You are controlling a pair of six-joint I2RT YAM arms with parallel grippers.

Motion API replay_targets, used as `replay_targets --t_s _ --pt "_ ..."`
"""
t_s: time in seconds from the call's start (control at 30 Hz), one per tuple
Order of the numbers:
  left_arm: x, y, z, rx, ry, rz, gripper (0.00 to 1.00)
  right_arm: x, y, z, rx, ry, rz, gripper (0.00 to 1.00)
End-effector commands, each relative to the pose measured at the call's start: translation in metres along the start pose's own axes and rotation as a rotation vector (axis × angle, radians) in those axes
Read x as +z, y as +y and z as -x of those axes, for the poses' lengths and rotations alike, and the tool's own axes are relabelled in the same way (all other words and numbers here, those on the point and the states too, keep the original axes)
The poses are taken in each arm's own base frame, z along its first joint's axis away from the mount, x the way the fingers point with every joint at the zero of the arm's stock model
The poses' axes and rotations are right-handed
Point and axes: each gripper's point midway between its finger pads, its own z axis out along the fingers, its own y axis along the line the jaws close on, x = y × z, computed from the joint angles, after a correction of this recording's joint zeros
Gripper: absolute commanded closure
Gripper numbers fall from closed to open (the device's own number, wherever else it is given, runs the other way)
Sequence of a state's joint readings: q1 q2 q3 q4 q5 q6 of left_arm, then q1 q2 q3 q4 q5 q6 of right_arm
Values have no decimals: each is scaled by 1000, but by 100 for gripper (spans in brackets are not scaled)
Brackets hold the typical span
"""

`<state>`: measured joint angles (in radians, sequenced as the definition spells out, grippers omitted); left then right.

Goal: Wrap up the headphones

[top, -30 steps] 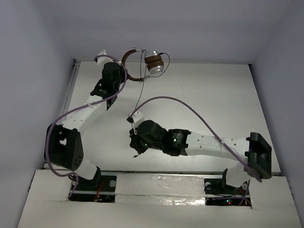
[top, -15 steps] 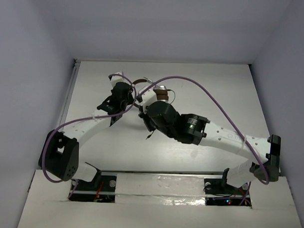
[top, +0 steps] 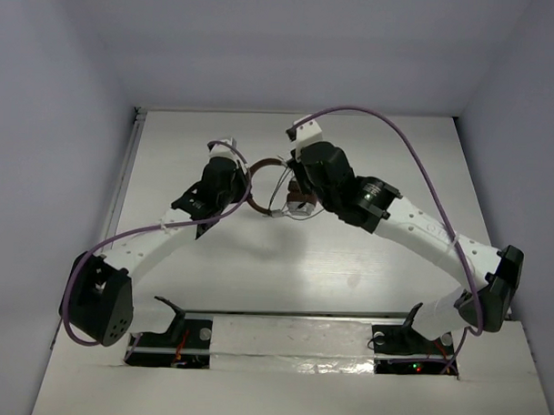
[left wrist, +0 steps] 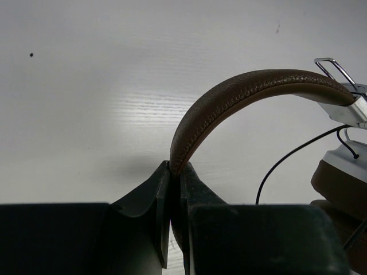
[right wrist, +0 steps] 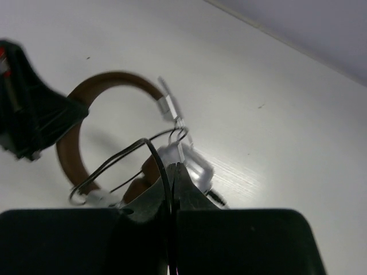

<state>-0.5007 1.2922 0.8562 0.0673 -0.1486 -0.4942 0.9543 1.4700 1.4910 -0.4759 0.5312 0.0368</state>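
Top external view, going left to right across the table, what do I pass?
Left arm's elbow → left gripper → the headphones' brown headband that it clamps → right arm's wrist → right arm's elbow. The ear cups and the right gripper, shut on the cord, overlap, so I leave them out.

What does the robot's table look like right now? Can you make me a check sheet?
Surface: white table, a few tiny dark specks.
Job's things: headphones between the two arms; thin dark cord looped by the cups.
Clutter: nothing seen.
Grippers: left gripper shut on the brown headband; right gripper shut on the cord.
Cables: purple cables arch along both arms.
Surroundings: plain pale walls.
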Motion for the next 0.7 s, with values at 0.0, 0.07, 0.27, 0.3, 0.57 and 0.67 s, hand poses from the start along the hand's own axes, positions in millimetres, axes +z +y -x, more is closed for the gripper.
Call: replay_targets --t_s 0.0,0.07,0.27,0.3,0.57,0.67 --pt "-17 -20 9 13 -19 -97 100 -1 -37 46 48 -130 -103 100" --pt "-19 -22 6 16 -6 -114 100 6 -53 50 66 -138 -132 100" --pt "-24 -29 4 30 18 -157 100 21 -95 43 96 -142 -227 100" --pt "-24 -31 4 32 20 -168 100 24 -109 39 108 -131 -255 100" --pt "-44 -80 12 39 64 -428 100 43 -133 5 133 -70 -313 100" --pt "-51 -94 14 50 82 -498 100 43 -137 -4 127 -53 -340 100"
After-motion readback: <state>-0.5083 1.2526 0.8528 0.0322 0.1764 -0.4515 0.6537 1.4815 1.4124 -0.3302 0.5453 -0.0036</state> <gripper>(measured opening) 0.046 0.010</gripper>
